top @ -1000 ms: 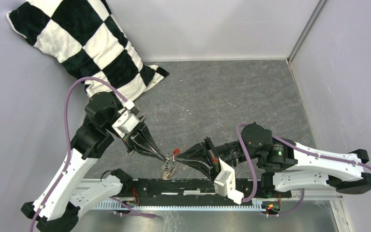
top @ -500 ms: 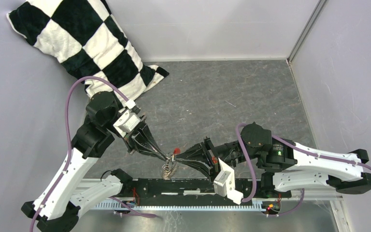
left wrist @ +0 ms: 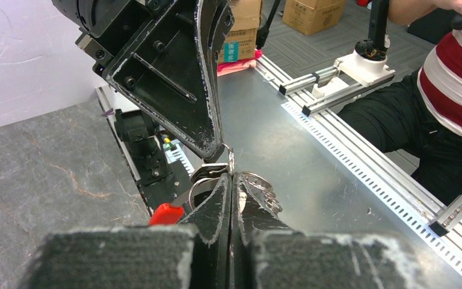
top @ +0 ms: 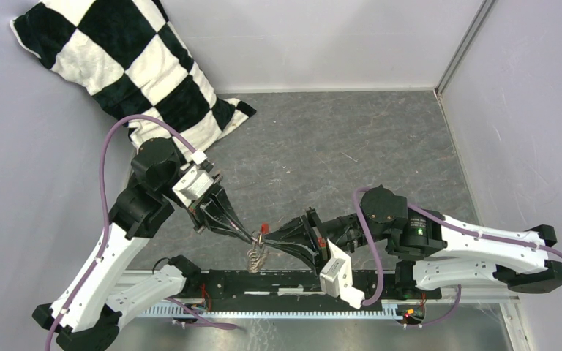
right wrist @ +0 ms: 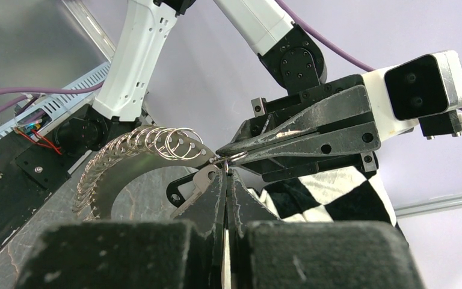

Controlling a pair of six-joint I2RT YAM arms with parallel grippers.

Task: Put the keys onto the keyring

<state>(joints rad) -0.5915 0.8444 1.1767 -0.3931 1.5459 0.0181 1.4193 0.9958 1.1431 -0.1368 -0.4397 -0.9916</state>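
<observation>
Writing: the only print on show is a teal label on a cardboard box point(left wrist: 245, 18) beyond the table, too small to read.

Change since a second ago: the right arm has edged left, its elbow and white wrist camera sitting a little nearer the centre. The left arm has barely shifted. The red tag point(left wrist: 167, 214) has risen slightly.

Left gripper point(left wrist: 231, 180): fingers pressed fully together, nipping the thin wire of the keyring point(right wrist: 156, 142) at their tips.

Right gripper point(right wrist: 225, 174): also fully closed, tip to tip against the left one at the same loop. A small flat silvery piece point(left wrist: 210, 171) lies at its tip. Whether it pinches that piece or the wire cannot be told.

Keyring: held off the surface between the two grippers, above the near edge of the mat point(top: 336, 139). It is bright, thin metal, and a curved string of small overlapping rings hangs from it. The tag is glossy red, just beside the fingertips.

Keys: no black-headed key can be picked out.

Surroundings: the mat is grey and mottled like stone. A plush black-and-white chequered pillow point(top: 117, 66) is propped in the far left corner. The finger pads are black and scuffed pale at the edges.
</observation>
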